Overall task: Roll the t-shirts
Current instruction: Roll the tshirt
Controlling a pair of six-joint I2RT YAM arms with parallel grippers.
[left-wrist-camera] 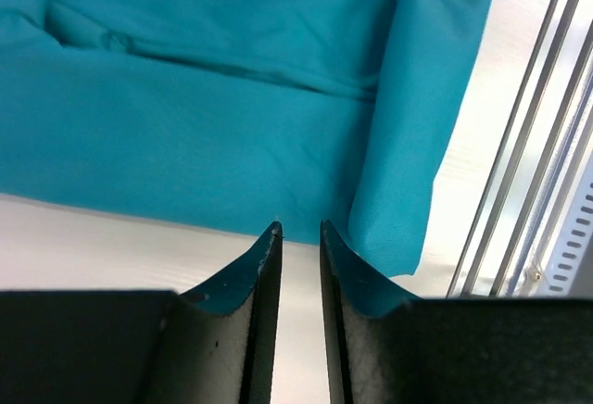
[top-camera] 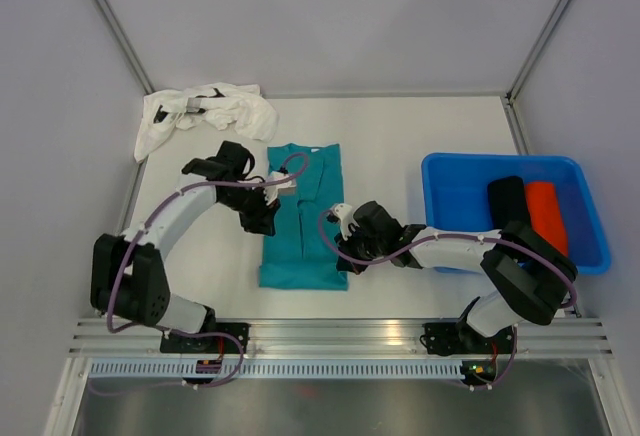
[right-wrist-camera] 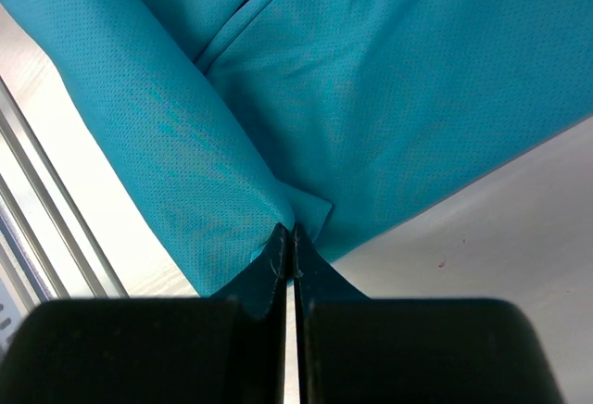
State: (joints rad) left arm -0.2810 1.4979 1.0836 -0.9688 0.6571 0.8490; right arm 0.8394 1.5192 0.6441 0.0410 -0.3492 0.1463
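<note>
The teal t-shirt (top-camera: 305, 214) lies folded into a long strip mid-table, its near end turned up into a short roll (left-wrist-camera: 417, 117) (right-wrist-camera: 157, 126). My left gripper (top-camera: 268, 218) (left-wrist-camera: 299, 228) hovers at the strip's left edge, jaws slightly open with bare table showing between them. My right gripper (top-camera: 345, 256) (right-wrist-camera: 293, 233) is shut at the roll's right end, where the cloth puckers into its tips. The white t-shirt (top-camera: 205, 114) lies crumpled at the back left. The black t-shirt (top-camera: 507, 201) and the orange-red t-shirt (top-camera: 548, 214) lie rolled in the tub.
A blue plastic tub (top-camera: 450, 201) stands at the right, close behind my right arm. Aluminium rails (top-camera: 340, 336) run along the near table edge, just past the roll. Enclosure walls rise at the back and both sides.
</note>
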